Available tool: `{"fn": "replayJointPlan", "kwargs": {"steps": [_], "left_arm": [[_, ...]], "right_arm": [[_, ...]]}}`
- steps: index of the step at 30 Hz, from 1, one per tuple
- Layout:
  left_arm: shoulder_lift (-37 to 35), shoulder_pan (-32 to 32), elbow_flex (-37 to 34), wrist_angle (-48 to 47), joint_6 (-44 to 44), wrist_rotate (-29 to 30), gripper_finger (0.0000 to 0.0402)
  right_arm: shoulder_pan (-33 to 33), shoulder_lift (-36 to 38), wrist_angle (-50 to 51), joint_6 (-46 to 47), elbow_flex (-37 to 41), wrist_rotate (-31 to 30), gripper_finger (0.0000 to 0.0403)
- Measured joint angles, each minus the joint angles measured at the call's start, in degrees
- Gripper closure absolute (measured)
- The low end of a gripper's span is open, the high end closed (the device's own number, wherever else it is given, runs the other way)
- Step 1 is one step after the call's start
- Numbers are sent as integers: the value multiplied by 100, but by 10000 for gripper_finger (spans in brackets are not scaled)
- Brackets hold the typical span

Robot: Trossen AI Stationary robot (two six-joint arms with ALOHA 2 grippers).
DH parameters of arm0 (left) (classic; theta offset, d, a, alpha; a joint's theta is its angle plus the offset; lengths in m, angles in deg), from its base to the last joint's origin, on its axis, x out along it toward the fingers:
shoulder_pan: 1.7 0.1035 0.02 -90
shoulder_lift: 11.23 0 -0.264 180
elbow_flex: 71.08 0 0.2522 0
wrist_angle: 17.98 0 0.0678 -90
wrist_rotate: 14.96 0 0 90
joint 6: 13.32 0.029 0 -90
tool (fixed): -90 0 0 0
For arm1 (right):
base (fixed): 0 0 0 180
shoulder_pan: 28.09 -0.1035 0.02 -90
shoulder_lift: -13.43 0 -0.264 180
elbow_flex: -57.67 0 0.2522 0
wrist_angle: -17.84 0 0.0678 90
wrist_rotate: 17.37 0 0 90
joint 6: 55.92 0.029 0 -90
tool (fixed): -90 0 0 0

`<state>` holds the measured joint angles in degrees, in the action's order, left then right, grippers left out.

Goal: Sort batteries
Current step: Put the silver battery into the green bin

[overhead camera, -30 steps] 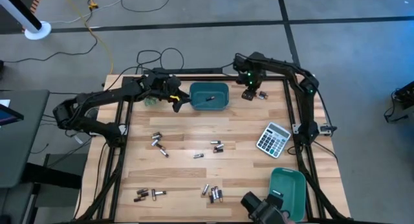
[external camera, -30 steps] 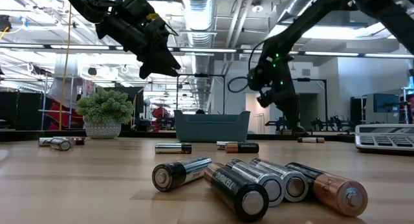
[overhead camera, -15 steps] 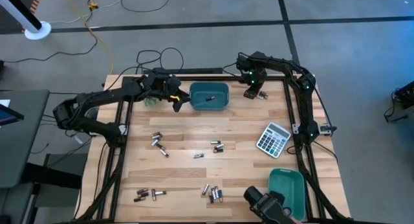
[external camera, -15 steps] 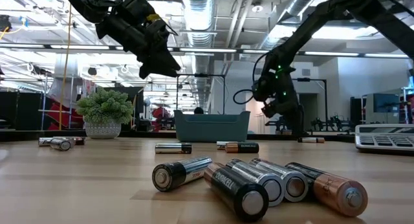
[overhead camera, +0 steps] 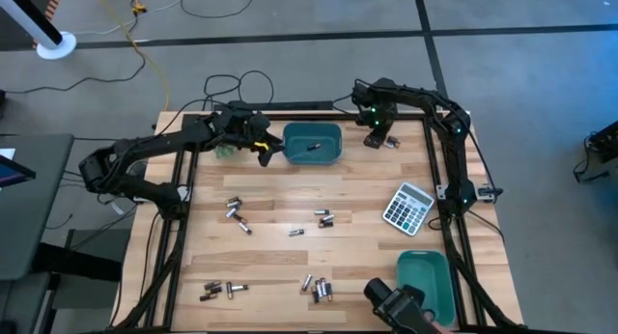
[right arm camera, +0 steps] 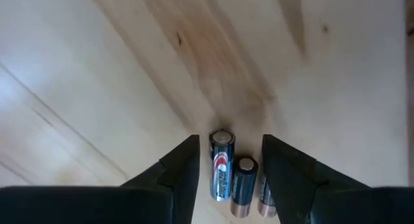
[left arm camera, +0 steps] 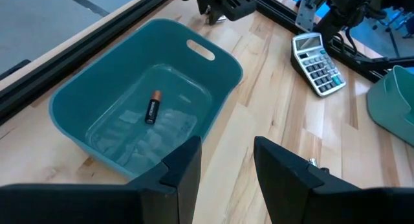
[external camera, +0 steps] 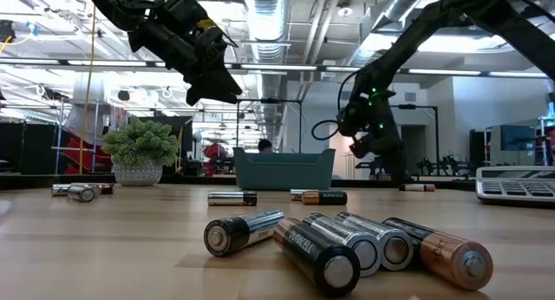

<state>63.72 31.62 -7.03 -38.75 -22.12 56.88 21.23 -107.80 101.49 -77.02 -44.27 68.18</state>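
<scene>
Many small batteries lie on the wooden table in loose groups [overhead camera: 237, 213] [overhead camera: 323, 218] [overhead camera: 317, 288]. At the far right, my right gripper [right arm camera: 225, 162] points down, open, its fingers on either side of a blue-and-red battery [right arm camera: 220, 166] and a dark one [right arm camera: 244, 185] that lie side by side on the wood; whether a finger touches them I cannot tell. One battery [left arm camera: 152, 107] lies in the teal bin [overhead camera: 312, 143] at the far edge. My left gripper [left arm camera: 226, 162] hangs open above the table beside that bin, with nothing between its fingers.
A second teal bin [overhead camera: 427, 284] stands at the near right corner, and a grey-white calculator [overhead camera: 407, 208] lies at the right. A small potted plant [external camera: 139, 148] sits at the far left. Bare wood shows between the battery groups.
My right gripper has gone down toward the table at the far right, over the batteries there. My left gripper has kept still.
</scene>
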Motion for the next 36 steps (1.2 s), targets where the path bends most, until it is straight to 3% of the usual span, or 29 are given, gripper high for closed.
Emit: {"fn": "replayJointPlan", "kwargs": {"steps": [19,30,36], "left_arm": [[0,-2,2,-1,-2,-3,263],[0,-2,2,-4,56,-6,263],[0,-2,2,-4,59,-8,263]], "right_arm": [[7,4,43,350,295,-9,224],[6,29,-121,317,432,-67,300],[-66,15,-130,315,331,-155,321]]}}
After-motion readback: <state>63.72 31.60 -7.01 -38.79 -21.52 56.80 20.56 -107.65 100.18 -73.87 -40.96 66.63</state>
